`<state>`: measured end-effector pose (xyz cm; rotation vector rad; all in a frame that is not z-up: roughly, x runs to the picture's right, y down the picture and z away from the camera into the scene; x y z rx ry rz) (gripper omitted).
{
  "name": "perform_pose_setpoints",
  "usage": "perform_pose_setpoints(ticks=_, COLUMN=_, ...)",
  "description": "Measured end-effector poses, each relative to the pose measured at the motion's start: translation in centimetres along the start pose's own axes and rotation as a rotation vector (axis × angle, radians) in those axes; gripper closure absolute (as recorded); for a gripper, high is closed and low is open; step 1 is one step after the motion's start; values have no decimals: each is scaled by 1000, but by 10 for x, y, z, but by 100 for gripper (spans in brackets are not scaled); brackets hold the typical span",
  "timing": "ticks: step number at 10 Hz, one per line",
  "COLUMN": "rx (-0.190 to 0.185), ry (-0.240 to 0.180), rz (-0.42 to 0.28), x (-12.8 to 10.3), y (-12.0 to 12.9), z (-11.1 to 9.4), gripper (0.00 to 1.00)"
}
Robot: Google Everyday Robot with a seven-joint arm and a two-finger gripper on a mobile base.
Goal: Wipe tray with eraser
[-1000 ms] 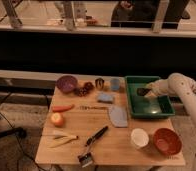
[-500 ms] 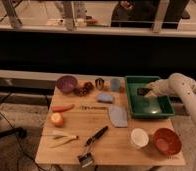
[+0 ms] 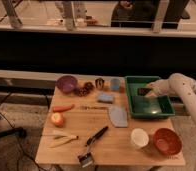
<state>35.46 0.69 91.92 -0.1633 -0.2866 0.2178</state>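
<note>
From where I stand the arm reaches in from the right side of the worktop (image 3: 111,136), and its pincer (image 3: 149,91) hangs over the green tray (image 3: 154,106), towards the tray's far left part. The eraser (image 3: 142,92), a small dark block, is above the tray floor right at the pincer's tip, touching it or nearly so. The pincer is pressed together, very likely pinching the block. I'd say the wiping step is in hand, with the eraser over the tray and the floor nearer me not yet covered. The next move seems to call for steady downward pressure and a drag across the bare green floor, kept short of the raised sides. The grey-blue pad (image 3: 117,116) and the light blue block (image 3: 105,97) sit outside the tray. Against half a second ago, arm and eraser look to be in almost the same place, so no stroke is under way.
</note>
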Motion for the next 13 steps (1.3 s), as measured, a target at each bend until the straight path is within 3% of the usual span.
perform_pose_setpoints(ticks=1, rx=-3, ry=2, rz=-11, x=-1, y=1, z=0, gripper=77)
perform_pose_setpoints(ticks=7, rx=-6, ry=15, rz=5, x=-2, y=-1, z=0, gripper=22)
perform_pose_setpoints(ticks=11, rx=-4, ry=22, rz=20, x=-1, y=-4, z=0, gripper=22)
perform_pose_setpoints(ticks=12, rx=-6, ry=24, rz=20, x=2, y=-1, z=-1, gripper=28)
perform_pose_setpoints(ticks=13, rx=-5, ry=30, rz=25, x=10, y=3, z=-6, gripper=40)
